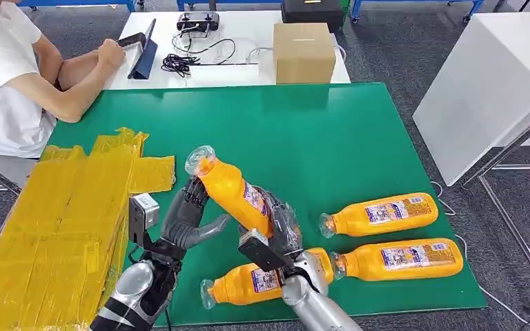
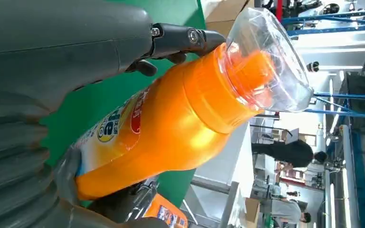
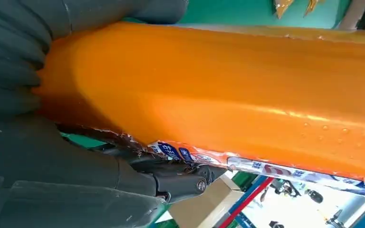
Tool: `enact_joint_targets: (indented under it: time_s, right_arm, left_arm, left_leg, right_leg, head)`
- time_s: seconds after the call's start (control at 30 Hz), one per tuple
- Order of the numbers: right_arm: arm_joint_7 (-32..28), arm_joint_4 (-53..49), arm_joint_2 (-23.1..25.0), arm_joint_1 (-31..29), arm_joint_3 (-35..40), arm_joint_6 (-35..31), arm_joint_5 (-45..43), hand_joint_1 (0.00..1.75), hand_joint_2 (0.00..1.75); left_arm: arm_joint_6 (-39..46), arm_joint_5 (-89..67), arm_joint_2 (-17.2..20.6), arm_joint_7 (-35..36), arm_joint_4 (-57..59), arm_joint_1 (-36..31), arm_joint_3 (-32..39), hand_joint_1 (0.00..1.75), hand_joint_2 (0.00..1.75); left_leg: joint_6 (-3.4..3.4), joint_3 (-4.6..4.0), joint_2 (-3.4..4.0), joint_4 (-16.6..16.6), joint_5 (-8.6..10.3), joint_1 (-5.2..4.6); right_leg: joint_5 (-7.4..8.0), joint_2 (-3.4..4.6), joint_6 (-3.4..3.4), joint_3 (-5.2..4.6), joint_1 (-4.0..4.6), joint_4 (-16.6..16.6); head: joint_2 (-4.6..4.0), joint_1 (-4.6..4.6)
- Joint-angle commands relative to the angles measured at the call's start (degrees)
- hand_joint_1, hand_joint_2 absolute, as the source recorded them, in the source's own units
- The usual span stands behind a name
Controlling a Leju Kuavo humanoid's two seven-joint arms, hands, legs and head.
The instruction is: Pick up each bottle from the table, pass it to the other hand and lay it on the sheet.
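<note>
- Head view: an orange plastic bottle with a clear cap (image 1: 229, 193) is held tilted above the green table mat (image 1: 317, 131), at lower centre of the frame, cap end toward the upper left.
- Right hand (image 1: 279, 221): fingers wrapped around the lower body of the held bottle, gripping it.
- Left hand (image 1: 190, 214): fingers lie against the bottle just below its neck, thumb spread beneath; whether the grasp is fully closed cannot be told.
- Left wrist view: dark fingers (image 2: 180, 40) touch the orange shoulder of the bottle (image 2: 171, 123), close behind the clear cap (image 2: 271, 61).
- Right wrist view: the bottle body (image 3: 228, 90) lies across the grey hand (image 3: 43, 118); the printed label runs along its lower edge.
- Three more orange bottles lie flat on the mat: one at lower centre beneath the right forearm (image 1: 248, 284), two at lower right, one (image 1: 379, 214) above the other (image 1: 400, 259).
- Yellow crinkled sheet (image 1: 62, 221): covers the left side of the frame, overlapping the mat's left edge.
- Upper frame: a brown cardboard box (image 1: 303, 52) on a white table (image 1: 248, 31); a person in a white shirt (image 1: 14, 76) sits at upper left.
</note>
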Motion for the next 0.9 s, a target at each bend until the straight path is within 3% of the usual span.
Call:
enact_joint_targets:
  time_s: [0.03,0.43,0.53,0.57,0.9]
  right_arm:
    - [-0.43,3.36,-0.01,-2.04,-0.49,0.01,0.52,1.75,1.75]
    - [-0.03,-20.91,-1.96,4.18,14.26,-0.1,6.95,1.75,1.75]
    - [-0.49,-23.52,-2.55,4.69,16.88,-2.59,10.04,1.75,1.75]
    - [-3.44,-25.01,-3.88,3.99,20.38,-3.73,11.52,1.75,1.75]
    - [-0.66,-24.76,-4.92,2.66,24.74,-6.15,11.67,1.75,1.75]
  left_arm:
    - [-0.65,0.14,1.15,0.09,2.87,-2.43,-1.06,0.0,1.75]
    - [-0.96,0.47,0.84,0.22,5.52,-3.05,-0.17,0.0,1.75]
    - [-1.15,1.01,0.56,0.26,6.33,-3.36,0.3,0.0,1.75]
    - [-2.73,3.59,0.24,1.12,7.16,-3.58,0.88,0.0,1.75]
    - [-4.07,8.22,-0.13,1.19,8.48,-3.6,2.7,0.0,1.75]
  left_leg:
    - [-0.07,0.24,0.02,-0.05,-0.08,0.05]
    - [-0.08,0.2,0.06,-0.01,-0.12,0.06]
    - [-0.06,0.2,-0.01,-0.02,-0.1,0.06]
    - [-0.05,0.14,0.03,0.0,-0.08,0.05]
    - [-0.06,0.1,0.06,-0.06,-0.04,0.0]
  right_leg:
    - [-0.06,-0.02,-0.01,0.27,0.05,-0.1]
    - [-0.09,0.02,-0.01,0.21,0.06,-0.05]
    - [-0.09,-0.05,0.0,0.23,0.06,-0.07]
    - [-0.06,-0.01,0.01,0.15,0.05,-0.05]
    - [-0.03,0.04,-0.02,0.12,0.0,-0.05]
  head:
    - [0.0,0.0]
    - [0.0,0.0]
    - [0.0,-0.02]
    - [0.0,0.0]
    - [0.0,-0.02]
